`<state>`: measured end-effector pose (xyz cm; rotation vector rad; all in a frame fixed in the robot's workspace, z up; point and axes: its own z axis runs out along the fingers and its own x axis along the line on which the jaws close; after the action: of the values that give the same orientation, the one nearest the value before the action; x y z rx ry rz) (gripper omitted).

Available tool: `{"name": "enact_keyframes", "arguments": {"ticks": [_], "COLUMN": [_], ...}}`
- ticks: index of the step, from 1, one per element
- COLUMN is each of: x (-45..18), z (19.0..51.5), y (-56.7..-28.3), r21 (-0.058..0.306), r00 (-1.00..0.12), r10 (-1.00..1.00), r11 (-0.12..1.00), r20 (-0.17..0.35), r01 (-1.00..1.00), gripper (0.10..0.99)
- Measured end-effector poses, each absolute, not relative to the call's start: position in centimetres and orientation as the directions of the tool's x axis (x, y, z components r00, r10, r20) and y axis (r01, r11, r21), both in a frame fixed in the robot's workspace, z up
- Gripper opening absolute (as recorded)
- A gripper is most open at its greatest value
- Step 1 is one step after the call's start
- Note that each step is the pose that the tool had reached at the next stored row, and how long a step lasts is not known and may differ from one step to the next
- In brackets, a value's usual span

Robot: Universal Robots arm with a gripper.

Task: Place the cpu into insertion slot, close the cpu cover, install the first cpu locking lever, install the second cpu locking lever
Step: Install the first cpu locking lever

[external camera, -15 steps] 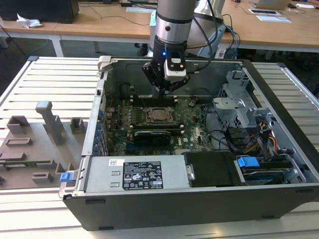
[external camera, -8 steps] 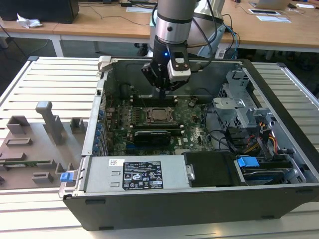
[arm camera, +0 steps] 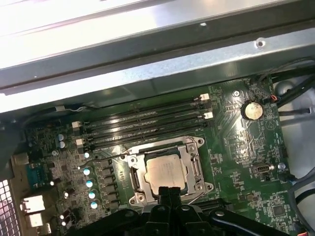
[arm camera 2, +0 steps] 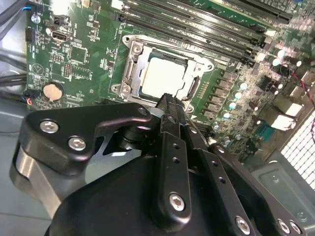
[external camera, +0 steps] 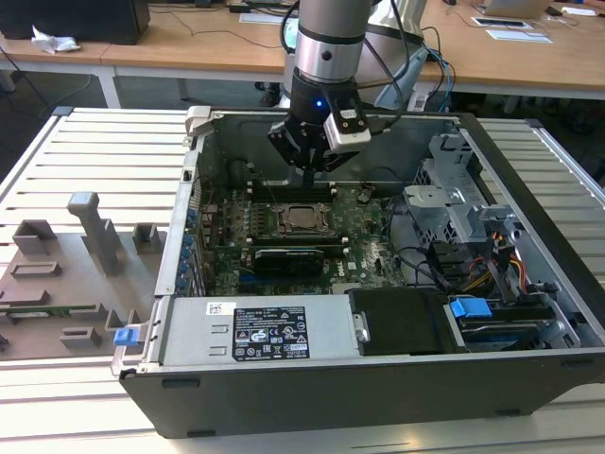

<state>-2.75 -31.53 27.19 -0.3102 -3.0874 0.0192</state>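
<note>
Exterior view: open computer case (external camera: 378,397) on a slatted table (external camera: 95,151), filling the centre and the exterior view's right. Green motherboard (external camera: 369,248) on the case floor, long black card (external camera: 298,255) across it. Power-supply box (external camera: 203,331) with white label (external camera: 271,332) along the lower edge. Blue tab (external camera: 470,308) at lower right, cables (external camera: 506,270) just above it. Grey fixture parts (external camera: 66,274) at the exterior view's left. Wooden desks (external camera: 189,43) along the top. Both wrist views: memory slots (arm camera: 142,125) (arm camera 2: 197,29) and coin cell (arm camera: 251,109) (arm camera 2: 51,91).

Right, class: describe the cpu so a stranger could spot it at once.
Look inside the open computer case, at the green motherboard. Beside the long black memory slots sits the cpu: the only small flat square with a pale silvery top, ringed by the cpu cover.
</note>
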Motion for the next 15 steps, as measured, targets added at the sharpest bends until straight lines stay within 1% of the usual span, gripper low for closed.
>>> {"name": "enact_keyframes", "arguments": {"ticks": [7, 11, 15], "x": [-2.75, -2.75, -2.75], "z": [27.19, 27.19, 27.19], "y": [-31.53, -31.53, -31.53], "r21": [-0.016, -0.016, -0.016], "r00": [-0.990, -0.999, -0.999], "r10": [0.137, 0.002, -0.011], "r11": [0.991, 1.000, 1.000], "r20": [0.037, 0.037, 0.037], "r01": [0.136, 0.002, -0.012], "gripper": [0.106, 0.106, 0.106]}}
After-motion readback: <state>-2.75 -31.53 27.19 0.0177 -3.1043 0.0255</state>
